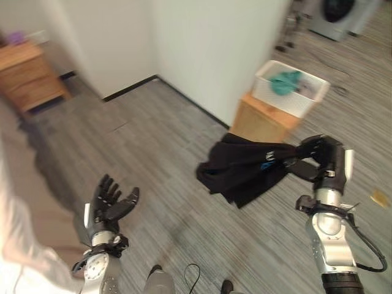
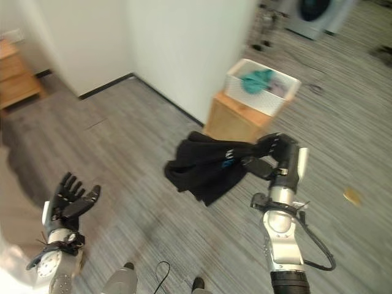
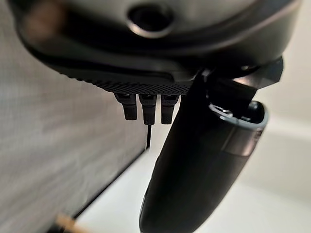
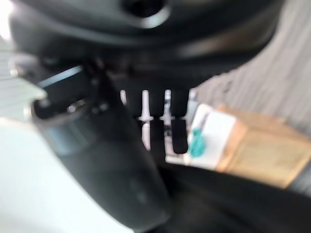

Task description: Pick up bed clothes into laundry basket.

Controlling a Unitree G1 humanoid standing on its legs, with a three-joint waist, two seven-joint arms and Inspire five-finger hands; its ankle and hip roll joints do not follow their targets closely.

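A black garment is hanging in the air at the centre of the head views, bunched at its right end and draping down and to the left above the grey plank floor. The right hand is gripping that bunched end, its fingers curling round the cloth, at the right of centre in the frame. A small blue mark is showing on the fabric just beside the hand.

Above and slightly right of the garment, in the upper right part of the frame, a white laundry basket is sitting on top of a low wooden stand, which is standing against a white wall. A teal piece of clothing is lying inside the basket.

The left hand is showing at the lower left of the frame, palm facing inward, its fingers spreading loosely and holding nothing.

A wooden cabinet is standing at the upper left edge, well apart from the basket.
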